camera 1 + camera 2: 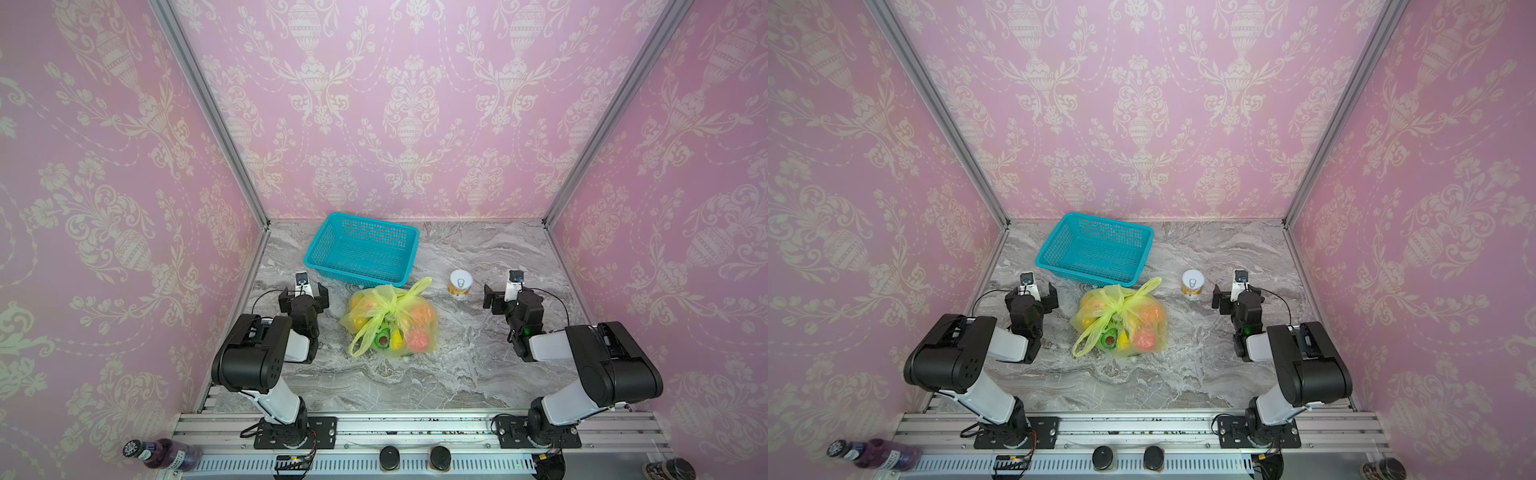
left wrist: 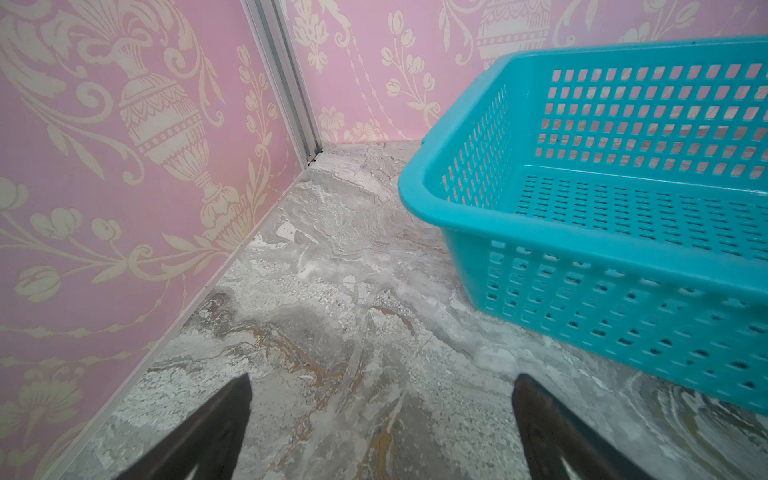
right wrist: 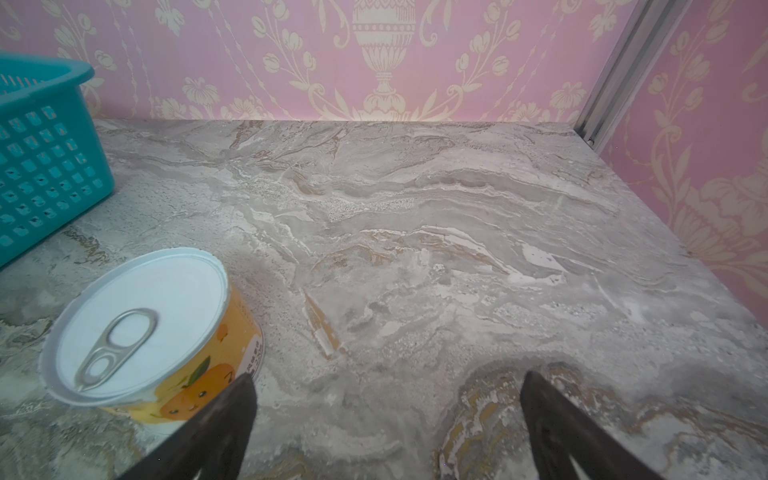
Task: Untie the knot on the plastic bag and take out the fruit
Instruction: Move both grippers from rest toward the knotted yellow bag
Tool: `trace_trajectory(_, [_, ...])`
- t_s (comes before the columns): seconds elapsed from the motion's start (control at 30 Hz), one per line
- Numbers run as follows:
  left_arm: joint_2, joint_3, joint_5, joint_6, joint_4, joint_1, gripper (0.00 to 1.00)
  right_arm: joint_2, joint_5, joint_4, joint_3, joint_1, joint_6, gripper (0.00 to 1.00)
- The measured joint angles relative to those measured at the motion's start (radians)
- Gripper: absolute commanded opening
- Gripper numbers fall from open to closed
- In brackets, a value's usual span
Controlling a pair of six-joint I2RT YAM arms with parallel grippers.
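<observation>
The plastic bag (image 1: 390, 328) (image 1: 1121, 328) lies on the grey marbled table (image 1: 457, 365) between the two arms, tied shut. The knot (image 1: 390, 309) (image 1: 1121, 309) sits on top of the bag. One strap end sticks out from it toward the far wall, and a handle loop trails down the side nearer the left arm.

The fruit is all inside the bag and shows through the thin film: a pink-red piece (image 1: 417, 340), an orange one (image 1: 424, 313) and a yellow one (image 1: 397, 340).

Just behind the bag stands a teal basket (image 1: 353, 272) (image 1: 1084, 273) (image 2: 436, 208), its perforated floor in plain sight. Whether bag and basket touch cannot be told.

Behind the bag on the right-arm side, apart from it, a small can (image 1: 460, 284) (image 1: 1192, 284) (image 3: 141, 311) stands upright, its pull-ring lid sealed on.

The left gripper (image 1: 304, 296) (image 2: 383, 376) hangs beside the bag and clear of it. Its fingers are spread wide over bare table and hold nothing.

The right gripper (image 1: 505, 297) (image 3: 388, 376) is well apart from the bag, just to the right of the can. Its fingers are equally wide apart and hold nothing, one of them close by the can's side.
</observation>
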Motion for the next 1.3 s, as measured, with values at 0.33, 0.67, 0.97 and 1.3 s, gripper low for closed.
trace_trajectory(0.33, [-0.002, -0.052, 0.006, 0.004, 0.086, -0.01, 0.99, -0.103, 0.059, -0.062, -0.013, 0.016, 0.001, 1.0])
trace_trajectory(0.67, [-0.746, -0.105, -0.105, -0.089, -0.253, -0.168, 0.99, -0.536, 0.091, -0.465, 0.053, 0.026, 0.242, 1.0])
trace_trajectory(0.97, [-1.444, 0.075, 0.045, -0.612, -1.107, -0.135, 0.99, -0.654, -0.27, -0.653, 0.076, -0.006, 0.563, 1.0])
trace_trajectory(1.3, [-1.362, 0.299, 0.217, -0.716, -1.596, -0.134, 0.99, -0.886, -0.414, -0.874, 0.069, 0.181, 0.562, 1.0])
